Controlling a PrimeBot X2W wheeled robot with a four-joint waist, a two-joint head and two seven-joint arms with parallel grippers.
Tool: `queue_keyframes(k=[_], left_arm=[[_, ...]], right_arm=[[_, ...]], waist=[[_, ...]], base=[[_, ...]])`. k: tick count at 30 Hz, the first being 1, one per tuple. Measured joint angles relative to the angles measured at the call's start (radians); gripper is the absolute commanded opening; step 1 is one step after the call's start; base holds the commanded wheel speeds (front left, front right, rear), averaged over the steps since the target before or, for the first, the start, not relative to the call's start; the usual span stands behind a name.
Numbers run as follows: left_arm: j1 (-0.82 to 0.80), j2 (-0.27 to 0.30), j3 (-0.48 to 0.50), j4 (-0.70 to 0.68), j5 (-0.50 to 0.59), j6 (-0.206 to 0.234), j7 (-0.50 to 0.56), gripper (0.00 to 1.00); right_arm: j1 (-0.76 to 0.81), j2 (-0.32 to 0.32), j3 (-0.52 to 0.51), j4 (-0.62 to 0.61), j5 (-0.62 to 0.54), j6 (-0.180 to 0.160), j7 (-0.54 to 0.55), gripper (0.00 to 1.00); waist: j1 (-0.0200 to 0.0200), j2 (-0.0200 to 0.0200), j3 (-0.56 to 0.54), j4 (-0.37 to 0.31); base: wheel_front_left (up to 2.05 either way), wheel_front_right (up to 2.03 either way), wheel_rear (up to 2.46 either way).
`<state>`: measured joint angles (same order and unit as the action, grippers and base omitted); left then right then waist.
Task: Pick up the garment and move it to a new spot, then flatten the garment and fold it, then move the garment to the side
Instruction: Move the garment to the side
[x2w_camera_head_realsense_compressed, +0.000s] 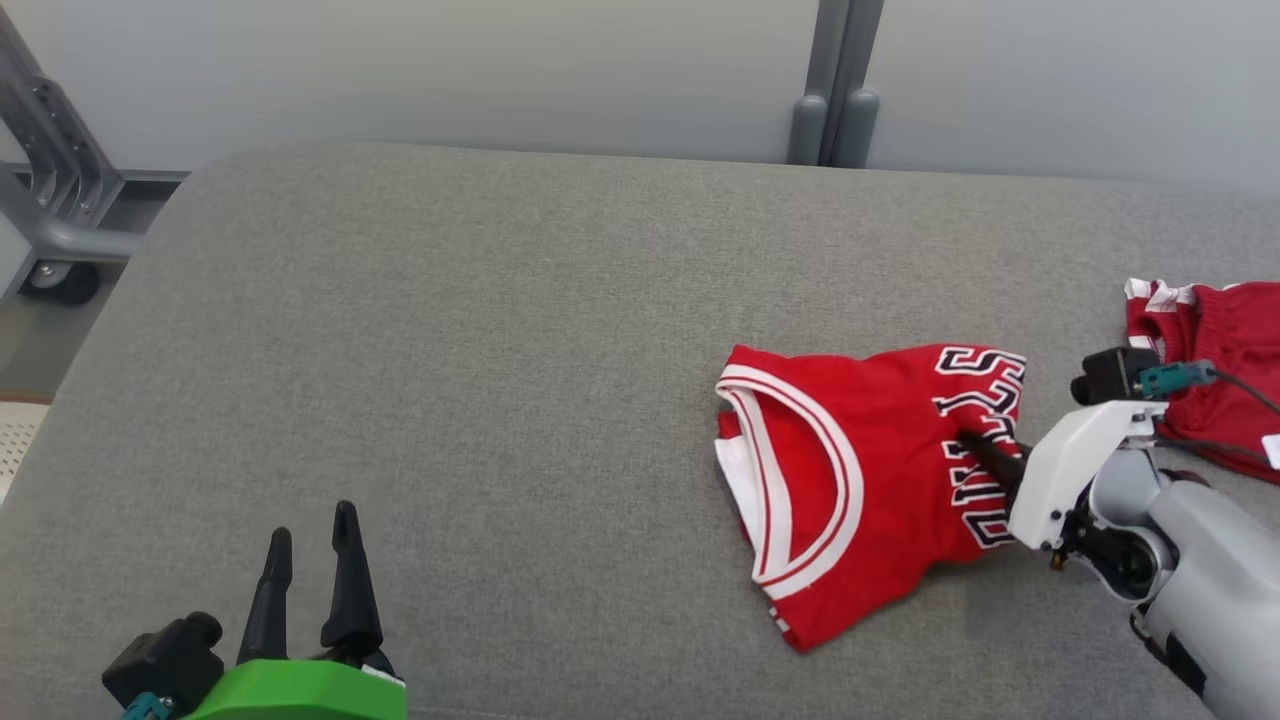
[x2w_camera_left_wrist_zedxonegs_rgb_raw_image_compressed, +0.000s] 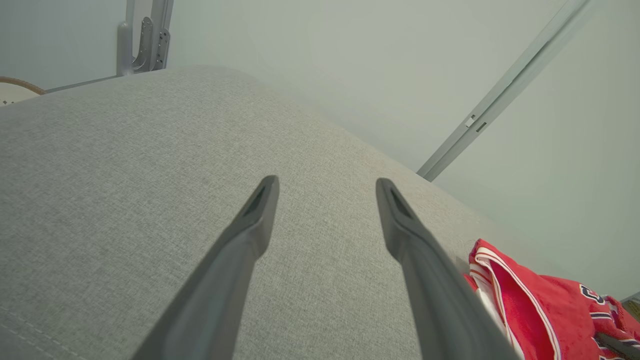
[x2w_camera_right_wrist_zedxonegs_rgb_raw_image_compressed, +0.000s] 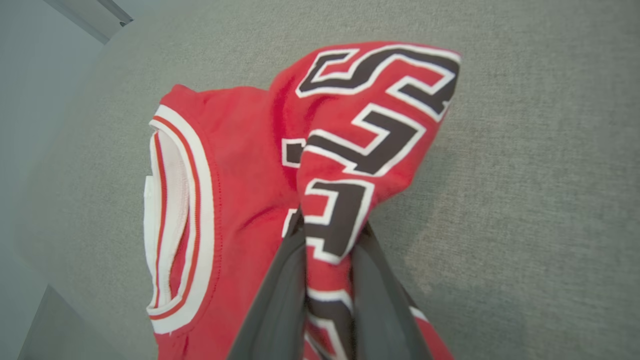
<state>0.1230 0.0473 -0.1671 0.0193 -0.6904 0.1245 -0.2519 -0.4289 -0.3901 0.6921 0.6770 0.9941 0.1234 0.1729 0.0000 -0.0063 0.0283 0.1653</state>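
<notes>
The garment (x2w_camera_head_realsense_compressed: 850, 480) is a red jersey with white-trimmed collar and dark lettering, lying crumpled right of centre on the grey cushion (x2w_camera_head_realsense_compressed: 500, 350). My right gripper (x2w_camera_head_realsense_compressed: 968, 442) reaches onto its lettered side from the right. In the right wrist view the two dark fingers (x2w_camera_right_wrist_zedxonegs_rgb_raw_image_compressed: 280, 300) are shut on a raised fold of the garment (x2w_camera_right_wrist_zedxonegs_rgb_raw_image_compressed: 350, 150), with cloth pinched between them. My left gripper (x2w_camera_head_realsense_compressed: 312, 545) stands open at the lower left, far from the garment, its fingers (x2w_camera_left_wrist_zedxonegs_rgb_raw_image_compressed: 250, 235) spread over bare cushion. The garment's collar edge (x2w_camera_left_wrist_zedxonegs_rgb_raw_image_compressed: 525, 305) shows at the left wrist view's lower right.
A second red garment with white trim (x2w_camera_head_realsense_compressed: 1215, 360) lies at the cushion's right edge behind my right wrist. A grey wall and a vertical post (x2w_camera_head_realsense_compressed: 835, 90) stand behind the cushion. A metal frame with a caster (x2w_camera_head_realsense_compressed: 50, 220) sits off the left end.
</notes>
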Motion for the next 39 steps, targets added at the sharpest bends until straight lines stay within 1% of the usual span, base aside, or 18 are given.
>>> queue_keyframes(k=[11,18,28,32,39], left_arm=[[0.001,0.0,-0.002,-0.007,-0.025,0.0,0.0,1.0],[0.0,0.0,-0.028,-0.017,-0.027,0.0,0.0,1.0],[-0.001,0.0,-0.033,-0.018,-0.01,0.0,0.0,1.0],[-0.002,0.0,-0.051,-0.017,0.002,0.0,0.0,1.0],[-0.005,0.0,-0.051,-0.021,0.019,0.0,0.0,1.0]], right_arm=[[-0.144,-0.18,-0.001,-0.018,-0.039,0.0,0.066,0.0],[-0.202,-0.266,0.0,-0.019,-0.064,0.0,0.123,0.0],[-0.271,-0.352,-0.022,-0.002,-0.074,0.0,0.17,0.0],[-0.279,-0.386,-0.02,0.012,-0.088,0.001,0.186,0.0],[-0.291,-0.416,-0.011,0.014,-0.108,0.001,0.204,0.0]], waist=[[0.0,0.0,-0.004,-0.068],[0.0,0.0,0.011,-0.08],[0.0,0.0,0.047,-0.065],[0.0,0.0,0.062,-0.051],[0.0,0.0,0.088,-0.03]], base=[[0.0,0.0,0.0],[0.0,0.0,0.0],[0.0,0.0,0.0],[0.0,0.0,0.0],[0.0,0.0,0.0]])
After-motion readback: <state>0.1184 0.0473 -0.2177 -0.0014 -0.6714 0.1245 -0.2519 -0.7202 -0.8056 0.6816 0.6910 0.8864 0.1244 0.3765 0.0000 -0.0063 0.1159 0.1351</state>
